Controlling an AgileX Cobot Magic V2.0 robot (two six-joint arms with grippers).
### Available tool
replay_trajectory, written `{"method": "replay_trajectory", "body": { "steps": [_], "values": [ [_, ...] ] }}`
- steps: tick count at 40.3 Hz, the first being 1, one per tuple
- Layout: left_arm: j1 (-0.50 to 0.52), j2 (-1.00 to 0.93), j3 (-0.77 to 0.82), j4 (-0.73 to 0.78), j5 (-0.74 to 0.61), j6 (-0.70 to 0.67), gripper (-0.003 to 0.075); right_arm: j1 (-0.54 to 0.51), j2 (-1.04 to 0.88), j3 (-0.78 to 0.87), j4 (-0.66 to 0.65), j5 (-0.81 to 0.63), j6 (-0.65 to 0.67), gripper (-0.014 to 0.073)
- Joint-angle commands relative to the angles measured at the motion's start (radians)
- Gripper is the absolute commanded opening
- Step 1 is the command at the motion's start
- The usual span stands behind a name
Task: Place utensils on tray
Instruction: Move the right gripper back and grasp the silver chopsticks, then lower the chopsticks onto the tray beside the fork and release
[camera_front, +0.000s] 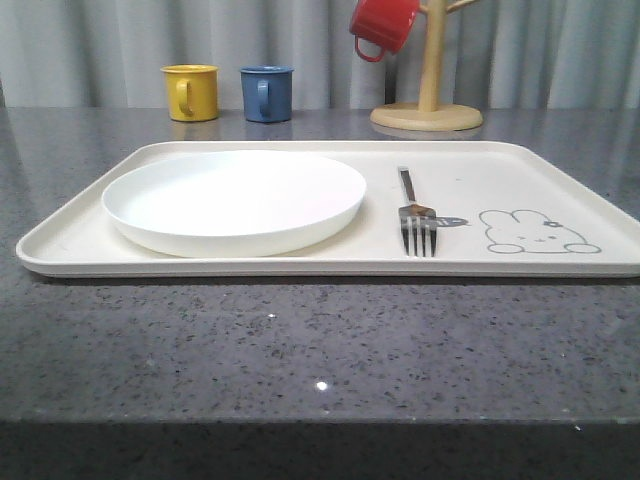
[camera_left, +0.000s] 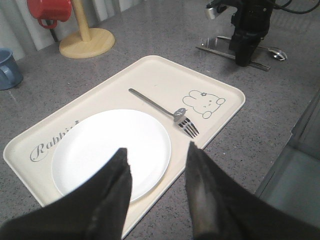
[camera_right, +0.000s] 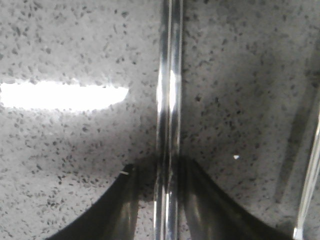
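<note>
The cream tray (camera_front: 560, 170) lies across the table, and the fork (camera_front: 415, 215) rests on it between the plate and the bunny drawing, tines toward me. The fork (camera_left: 162, 106) and the tray (camera_left: 150, 70) also appear in the left wrist view. The chopsticks (camera_right: 169, 90) lie together on the grey table off the tray, with the spoon (camera_left: 276, 52) beside them. My right gripper (camera_right: 159, 164) is down at the table, its fingers close on either side of the chopsticks, with a sliver of table showing on one side. My left gripper (camera_left: 156, 152) hangs open and empty above the plate's edge.
A round white plate (camera_front: 235, 198) takes up the tray's left half. A yellow mug (camera_front: 190, 92) and a blue mug (camera_front: 267, 94) stand behind the tray, beside a wooden mug tree (camera_front: 428, 100) with a red mug (camera_front: 384, 25) hanging on it.
</note>
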Motion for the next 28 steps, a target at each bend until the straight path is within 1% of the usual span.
{"method": "replay_trajectory", "body": {
  "steps": [1,8,10,14,20,23,28],
  "values": [
    [-0.008,-0.001,-0.024,-0.009,-0.085,-0.005,0.0260,-0.008,-0.021,-0.023,0.006,-0.002,-0.008,0.0230],
    [-0.008,-0.001,-0.024,-0.009,-0.085,-0.005,0.0260,-0.008,-0.022,-0.024,0.009,0.011,-0.007,0.0103],
    [-0.008,-0.001,-0.024,-0.009,-0.085,-0.005,0.0260,-0.008,-0.022,-0.027,0.020,0.022,-0.007,0.0089],
    [-0.008,-0.001,-0.024,-0.009,-0.085,-0.005,0.0260,-0.008,-0.025,-0.051,0.041,0.059,-0.007,0.0090],
    [-0.008,-0.001,-0.024,-0.009,-0.085,-0.005,0.0260,0.001,-0.046,-0.109,0.115,0.136,-0.007,0.0090],
    [-0.008,-0.001,-0.024,-0.009,-0.085,-0.005,0.0260,0.027,-0.064,-0.139,0.181,0.166,-0.007,0.0090],
    [-0.008,-0.001,-0.024,-0.009,-0.085,-0.005,0.0260,0.109,-0.067,-0.184,0.258,0.200,0.012,0.0091]
  ]
}}
